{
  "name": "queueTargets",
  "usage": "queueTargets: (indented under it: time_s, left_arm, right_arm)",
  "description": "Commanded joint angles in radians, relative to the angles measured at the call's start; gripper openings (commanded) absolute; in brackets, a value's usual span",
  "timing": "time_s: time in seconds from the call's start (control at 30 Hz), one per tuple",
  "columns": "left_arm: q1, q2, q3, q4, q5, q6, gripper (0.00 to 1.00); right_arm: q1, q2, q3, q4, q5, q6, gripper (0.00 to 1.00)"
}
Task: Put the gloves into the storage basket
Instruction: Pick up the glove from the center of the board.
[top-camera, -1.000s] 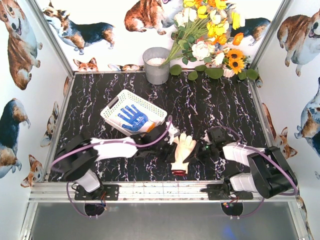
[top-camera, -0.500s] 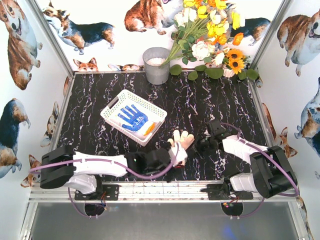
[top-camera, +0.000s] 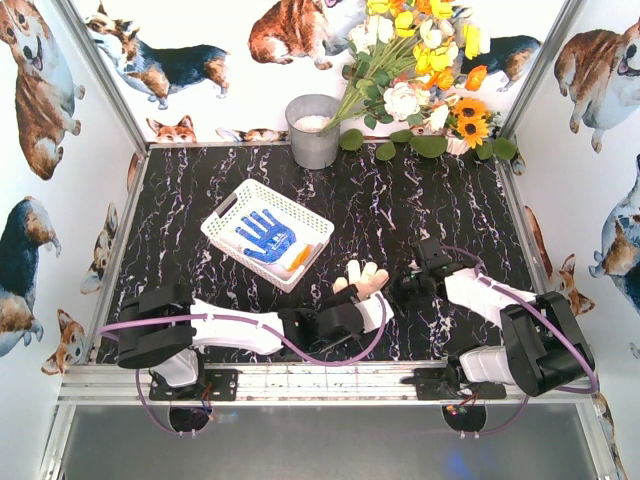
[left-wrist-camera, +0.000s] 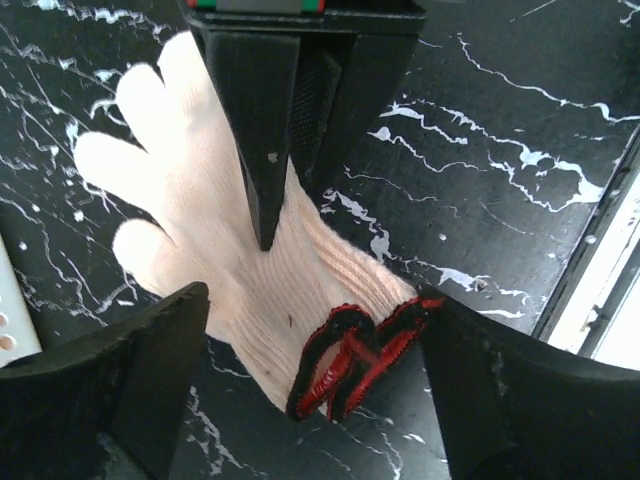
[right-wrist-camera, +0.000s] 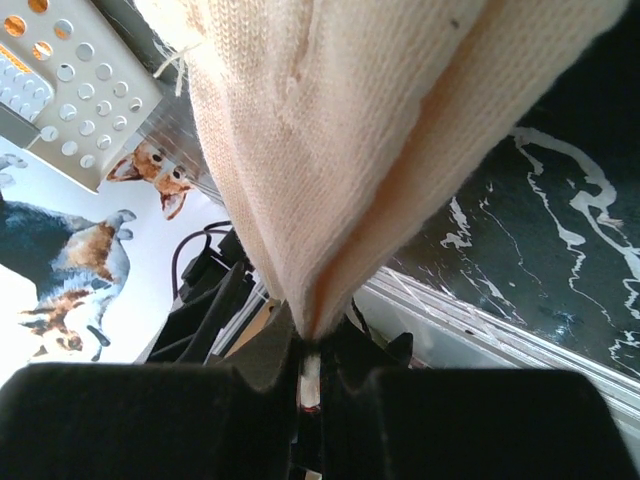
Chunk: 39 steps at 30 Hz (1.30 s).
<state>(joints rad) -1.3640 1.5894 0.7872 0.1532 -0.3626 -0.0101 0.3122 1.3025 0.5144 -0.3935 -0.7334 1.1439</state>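
A cream glove with a red-and-black cuff is held up over the black marble table, right of the storage basket. My left gripper hangs open over its cuff end, one finger on each side, touching nothing. My right gripper is shut on a fold of the same glove; its black fingers press on the glove's palm. The white lattice basket holds a blue-and-white glove and an orange piece.
A grey metal bucket and a bunch of flowers stand at the back. The aluminium rail runs along the near edge, close behind the left gripper. A corner of the basket shows in the right wrist view.
My left gripper turned nearly on the spot, opened, and now sits over the glove's cuff. The glove shifted slightly away from the rail. The right gripper stayed shut.
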Motion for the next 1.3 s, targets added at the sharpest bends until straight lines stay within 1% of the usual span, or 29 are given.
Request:
queueTargets:
  time_s: [0.0,0.07,0.13,0.17,0.2,0.27,0.3,0.37,0.43,0.5,0.57,0.97,1.1,1.17,1.27]
  left_arm:
    - [-0.003,0.027,0.025,0.061,-0.008,0.016,0.65]
    - [-0.002,0.031,0.022,0.064,-0.005,0.015,0.45]
    - [-0.003,0.022,0.018,0.065,-0.008,0.013,0.16]
    - [-0.002,0.013,0.016,0.064,-0.014,0.012,0.04]
    - [-0.002,0.002,0.015,0.060,-0.021,0.013,0.00]
    - [-0.002,-0.019,0.012,0.049,-0.024,0.015,0.00]
    - [-0.002,-0.025,0.013,0.042,-0.022,0.016,0.00]
    - [-0.002,-0.035,0.015,0.029,-0.010,0.018,0.00]
    - [-0.002,-0.041,0.018,0.016,-0.001,0.015,0.00]
    - [-0.003,-0.047,0.022,0.005,0.007,0.013,0.00]
    - [-0.002,-0.052,0.026,-0.007,0.010,0.010,0.00]
    - [-0.001,-0.102,0.064,-0.115,0.004,-0.019,0.00]
    - [-0.001,-0.121,0.061,-0.120,0.040,-0.019,0.00]
    - [0.000,-0.136,0.057,-0.130,0.048,-0.012,0.00]
    - [-0.001,-0.173,0.058,-0.169,0.047,0.006,0.00]
  right_arm:
    - [0.001,-0.027,0.024,0.024,-0.035,0.033,0.00]
    - [0.001,-0.029,0.025,0.027,-0.031,0.033,0.00]
    - [0.001,-0.031,0.026,0.026,-0.017,0.027,0.00]
    - [0.001,-0.032,0.026,0.025,-0.006,0.024,0.00]
    - [0.001,-0.032,0.024,0.025,0.004,0.020,0.00]
    - [0.004,-0.030,0.023,0.027,0.022,0.020,0.00]
    - [0.007,-0.029,0.019,0.033,0.030,0.024,0.04]
    - [0.019,-0.031,0.009,0.067,0.042,0.044,0.17]
    - [0.028,-0.032,-0.003,0.099,0.054,0.064,0.27]
    - [0.043,-0.027,-0.007,0.116,0.064,0.071,0.34]
    - [0.053,-0.015,-0.005,0.119,0.084,0.064,0.39]
    - [0.064,0.076,0.023,0.119,0.173,0.012,0.46]
    - [0.070,0.080,0.028,0.183,0.171,0.026,0.46]
    - [0.070,0.077,0.038,0.206,0.166,0.026,0.43]
    - [0.070,0.063,0.080,0.156,0.188,-0.015,0.40]
